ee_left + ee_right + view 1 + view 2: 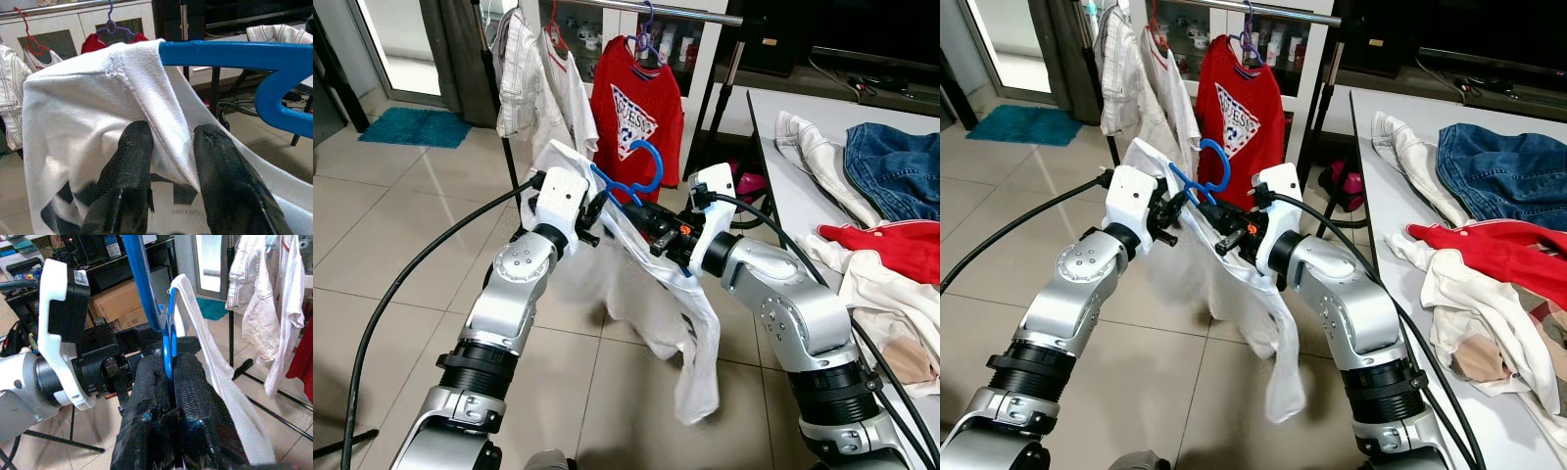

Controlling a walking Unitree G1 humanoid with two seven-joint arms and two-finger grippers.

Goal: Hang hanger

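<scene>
Blue hanger (pixel 628 179) pinched by our right claw (pixel 168 377); our left claw (pixel 168 161) is open at the white shirt's (pixel 651 294) shoulder edge, open floor (pixel 401 245) left.

A red shirt (pixel 636 113) is hanging on the rail (pixel 675 12) beside a white shirt (pixel 570 98). Blue jeans (pixel 896 166) and more clothes are lying on the white counter (pixel 803 196). A blue-green mat (pixel 416 126) is lying on the tiled floor (pixel 401 225).
</scene>
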